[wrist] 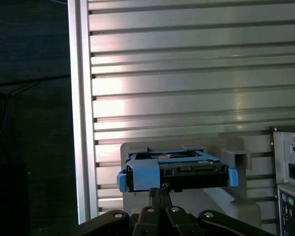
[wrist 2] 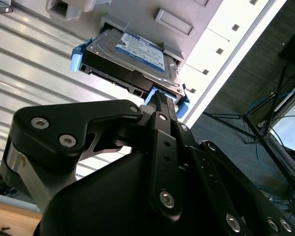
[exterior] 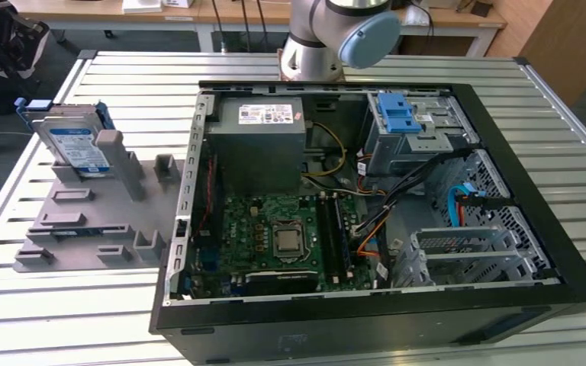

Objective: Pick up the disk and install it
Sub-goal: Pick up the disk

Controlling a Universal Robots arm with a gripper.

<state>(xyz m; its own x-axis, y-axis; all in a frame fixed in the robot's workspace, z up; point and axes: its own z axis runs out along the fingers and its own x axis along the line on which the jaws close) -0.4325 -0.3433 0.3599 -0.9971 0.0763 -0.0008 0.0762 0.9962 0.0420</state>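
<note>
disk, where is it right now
The disk stands on edge in the grey holder on the table, at the exterior view's left, beside the open computer case. In the first wrist view the claw is close to it.

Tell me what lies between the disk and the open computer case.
In the exterior view, upright blocks of the grey fixture holding the disk stand there, short of the computer case.

Nothing legible: white-and-blue label (wrist 2: 137, 48) on the disk (exterior: 74, 145) and white sticker (exterior: 265, 114) on the power-supply box (exterior: 257, 156), both printed, lettering too fine to make out.
</note>
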